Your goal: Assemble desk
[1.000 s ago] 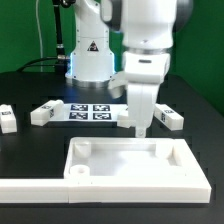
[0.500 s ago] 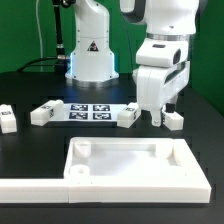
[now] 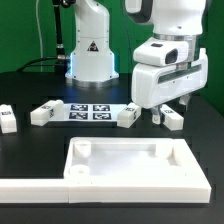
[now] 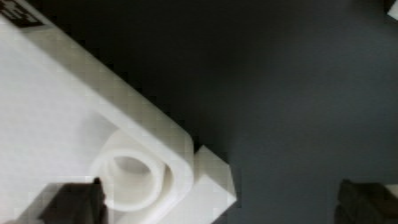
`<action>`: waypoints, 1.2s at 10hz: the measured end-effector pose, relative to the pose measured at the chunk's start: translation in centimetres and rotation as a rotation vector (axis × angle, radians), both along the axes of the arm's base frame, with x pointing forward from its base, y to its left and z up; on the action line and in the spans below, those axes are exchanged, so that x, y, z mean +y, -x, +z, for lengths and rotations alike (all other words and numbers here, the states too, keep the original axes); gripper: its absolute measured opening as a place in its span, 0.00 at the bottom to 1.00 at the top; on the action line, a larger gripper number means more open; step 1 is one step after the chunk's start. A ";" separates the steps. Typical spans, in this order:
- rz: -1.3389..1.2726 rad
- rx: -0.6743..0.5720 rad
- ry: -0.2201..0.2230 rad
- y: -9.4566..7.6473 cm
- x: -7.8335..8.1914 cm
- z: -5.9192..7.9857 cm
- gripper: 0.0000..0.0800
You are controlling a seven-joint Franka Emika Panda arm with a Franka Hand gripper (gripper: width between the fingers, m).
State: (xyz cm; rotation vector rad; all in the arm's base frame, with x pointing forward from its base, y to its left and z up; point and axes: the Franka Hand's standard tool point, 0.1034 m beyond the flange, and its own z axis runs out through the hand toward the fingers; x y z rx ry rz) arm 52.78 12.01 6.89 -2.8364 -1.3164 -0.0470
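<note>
over on the exterior view's right, the arm's two-finger gripper [image 3: 172,108] hangs with its jaws spread wide and nothing between them, just above a small white plastic block leg [image 3: 172,120] lying on the black table [image 3: 30,90]. my guess is it's lining up to drop over that leg, which would explain the wide jaws. in the wrist view one dark fingertip [image 4: 71,200] and its twin frame bare table, with a round corner socket [image 4: 128,172] of the white rimmed tray-like desk top [image 3: 130,163] close alongside. that top lies flat at the front, hollow side up, presumably so legs can go in; none are in yet. a second leg [image 3: 127,116] sits near the first but apart, touching the end of the flat white marker board [image 3: 90,111], a third leg [image 3: 42,113] sits at its other end, and a fourth leg [image 3: 8,118] lies way out at the exterior view's left edge. a long thin white bar [image 3: 30,187] hugs the top's front. nothing really blocks the drop, just that neighbour leg to mind.
</note>
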 end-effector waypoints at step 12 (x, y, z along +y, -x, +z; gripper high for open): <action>-0.518 0.087 0.015 1.8 5.5 0.9 0.81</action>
